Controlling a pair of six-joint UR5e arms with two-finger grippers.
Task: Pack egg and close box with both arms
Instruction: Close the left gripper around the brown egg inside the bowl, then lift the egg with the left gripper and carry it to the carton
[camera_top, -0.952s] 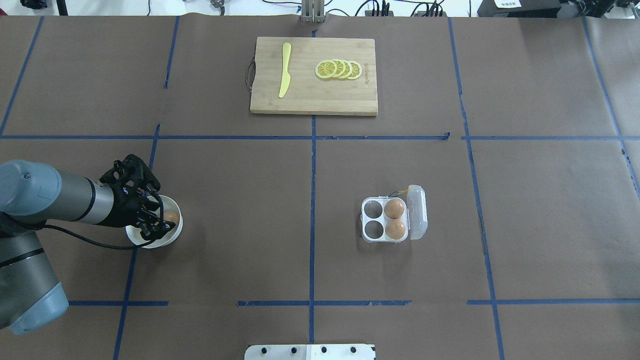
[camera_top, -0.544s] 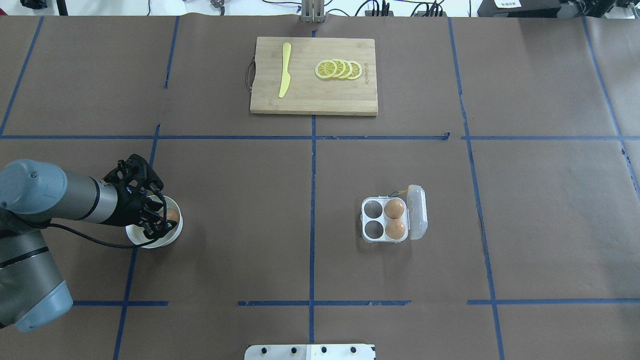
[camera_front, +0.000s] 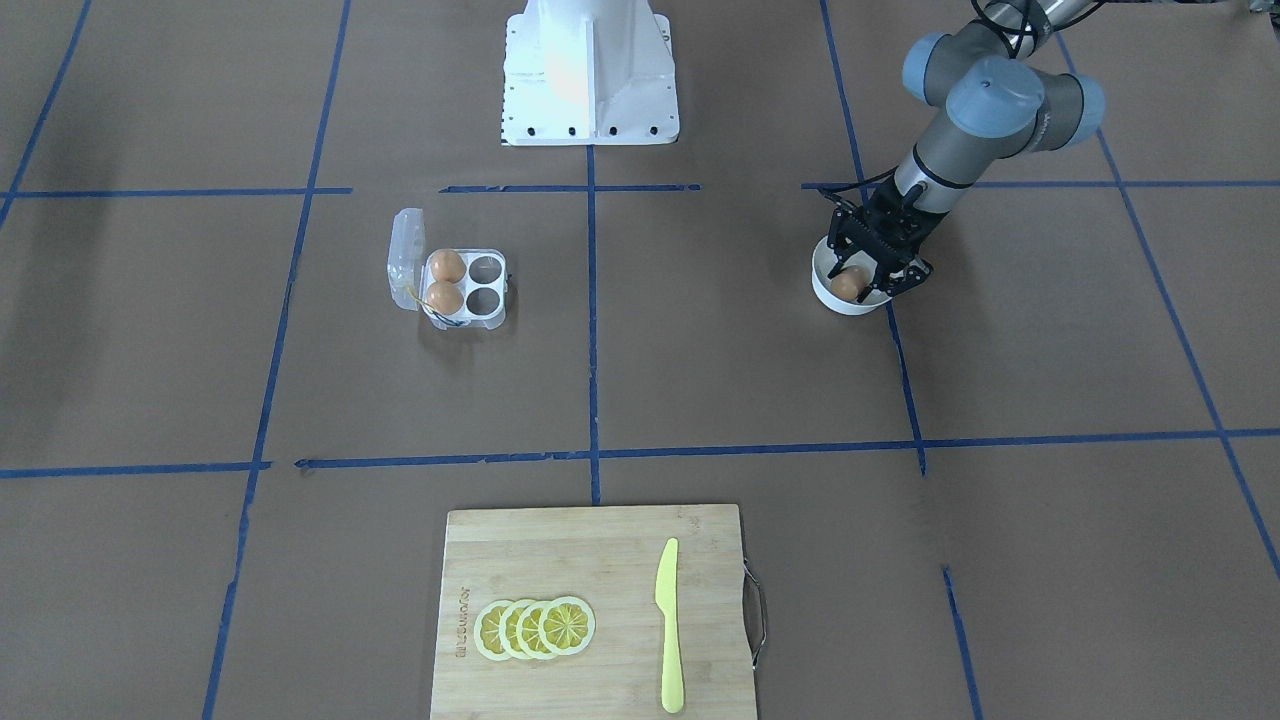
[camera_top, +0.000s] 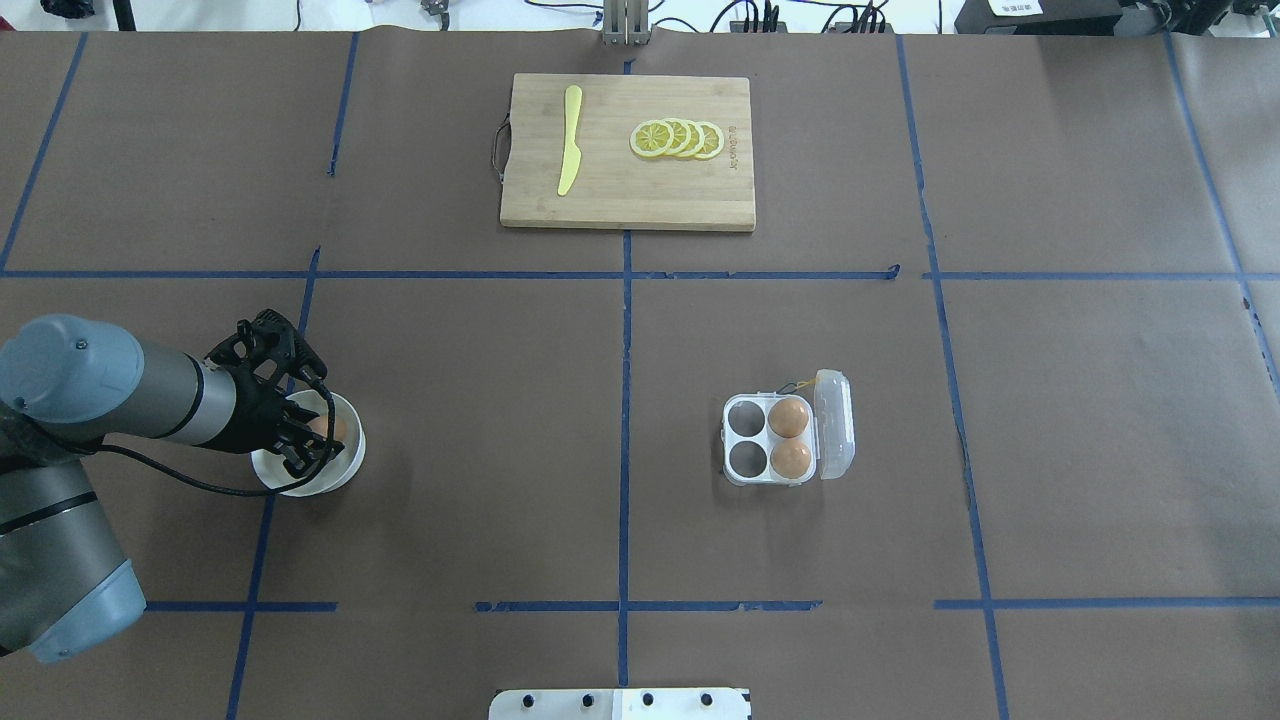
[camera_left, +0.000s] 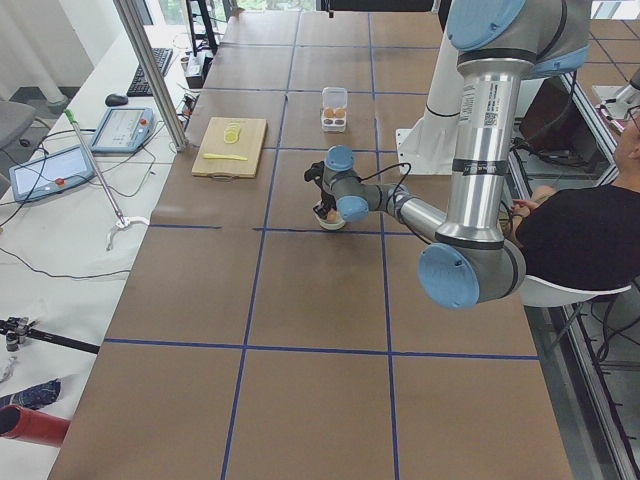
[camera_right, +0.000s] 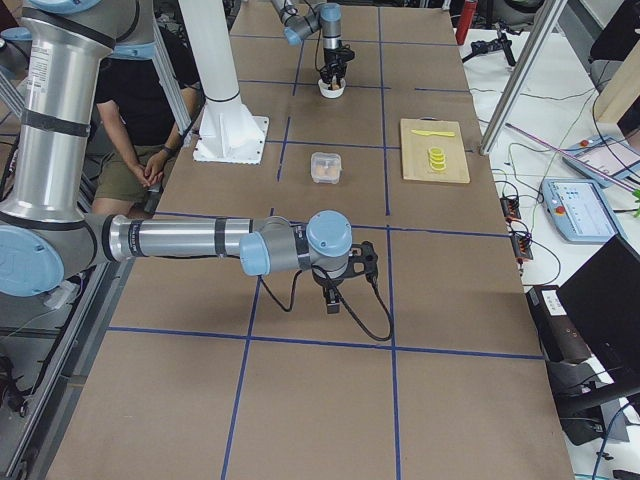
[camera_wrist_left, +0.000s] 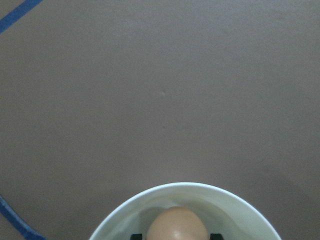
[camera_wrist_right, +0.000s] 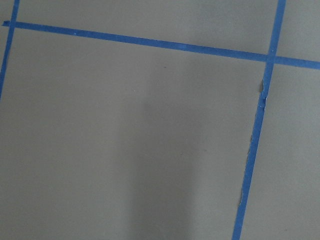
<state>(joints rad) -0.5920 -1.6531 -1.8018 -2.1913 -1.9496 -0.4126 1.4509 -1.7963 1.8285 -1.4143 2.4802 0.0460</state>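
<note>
My left gripper (camera_front: 866, 272) is down in the white bowl (camera_front: 826, 288) on the left side of the table, its fingers closed on the egg (camera_front: 848, 285), gripping it by its flanks. The box (camera_top: 745, 438) sits well apart from the bowl, lid (camera_top: 835, 437) swung open, with two brown eggs (camera_top: 788, 417) in the cells next to the hinge. My right gripper (camera_right: 333, 300) hangs over bare table, and I cannot tell how its fingers stand.
</note>
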